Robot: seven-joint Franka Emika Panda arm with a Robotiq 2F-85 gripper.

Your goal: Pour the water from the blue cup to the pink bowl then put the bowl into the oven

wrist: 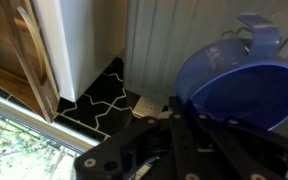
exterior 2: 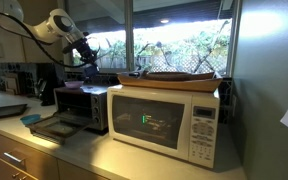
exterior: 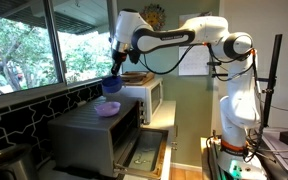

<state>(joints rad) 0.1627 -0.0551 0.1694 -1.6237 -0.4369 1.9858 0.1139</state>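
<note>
My gripper point(exterior: 114, 68) is shut on the blue cup point(exterior: 112, 86) and holds it tilted in the air near the pink bowl point(exterior: 108, 109). The bowl sits on top of the grey oven point(exterior: 89, 135), whose glass door point(exterior: 144, 150) hangs open and flat. In the wrist view the blue cup point(wrist: 234, 90) fills the right side, tipped on its side, with the dark fingers point(wrist: 179, 112) against its rim. In an exterior view the gripper point(exterior 2: 87, 56) hovers over the oven point(exterior 2: 84, 105); the cup and bowl are hard to make out there.
A white microwave point(exterior: 149, 95) point(exterior 2: 164, 120) stands beside the oven with a wooden tray point(exterior 2: 179, 77) on top. Windows point(exterior: 34, 45) and a black-tiled wall point(wrist: 94, 105) run behind the counter. A dark tray point(exterior 2: 6, 111) lies on the counter.
</note>
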